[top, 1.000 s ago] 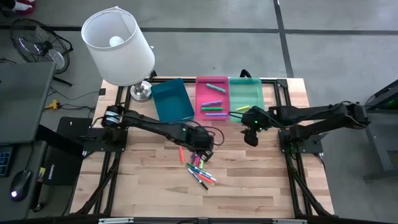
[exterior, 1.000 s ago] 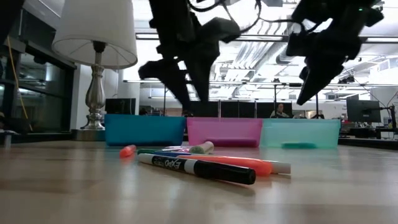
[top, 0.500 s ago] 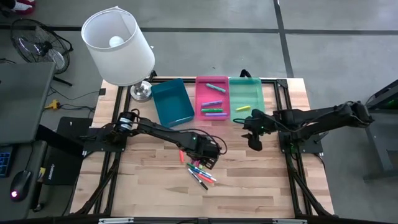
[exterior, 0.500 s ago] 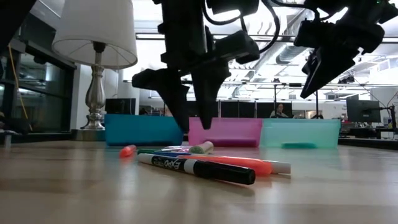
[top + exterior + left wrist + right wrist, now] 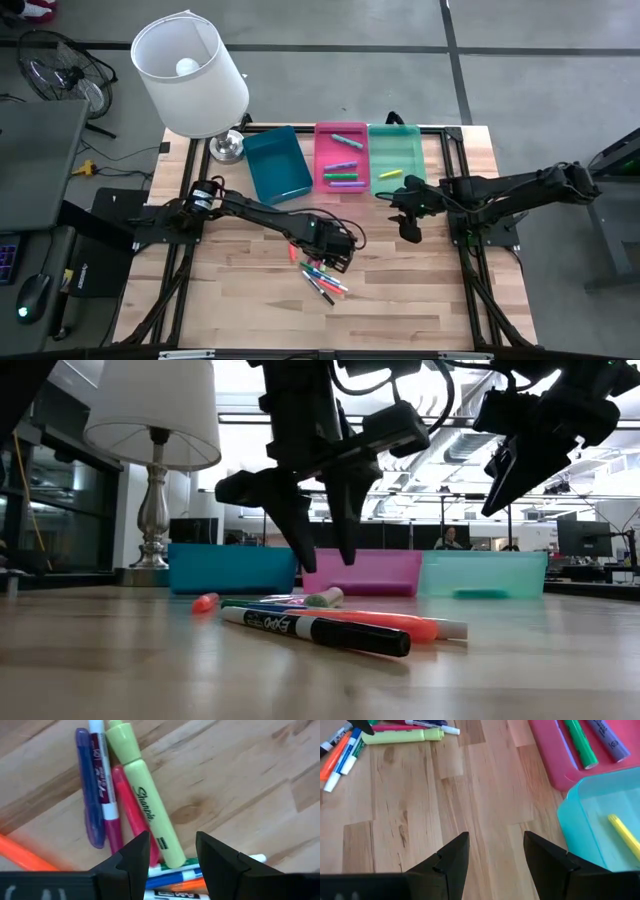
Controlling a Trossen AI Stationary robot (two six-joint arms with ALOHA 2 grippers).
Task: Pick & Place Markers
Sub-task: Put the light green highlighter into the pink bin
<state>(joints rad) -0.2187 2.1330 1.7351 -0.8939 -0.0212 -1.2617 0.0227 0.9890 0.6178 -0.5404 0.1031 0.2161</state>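
- The left gripper [image 5: 335,250] is held just above the loose heap of markers [image 5: 322,275] lying near the middle of the counter [image 5: 400,290], its jaws parted and nothing gripped.
- In the left wrist view, a yellow-green highlighter [image 5: 145,795] is framed between the spread jaws, beside a pink marker [image 5: 134,812] and a purple one [image 5: 89,812].
- The right gripper [image 5: 408,228] is poised over bare wood near the green tray [image 5: 396,150], jaws released and empty.
- More markers are seen in the pink tray [image 5: 342,158], and a yellow one [image 5: 390,174] in the green tray, along the counter's far edge beside the blue tray [image 5: 276,160].
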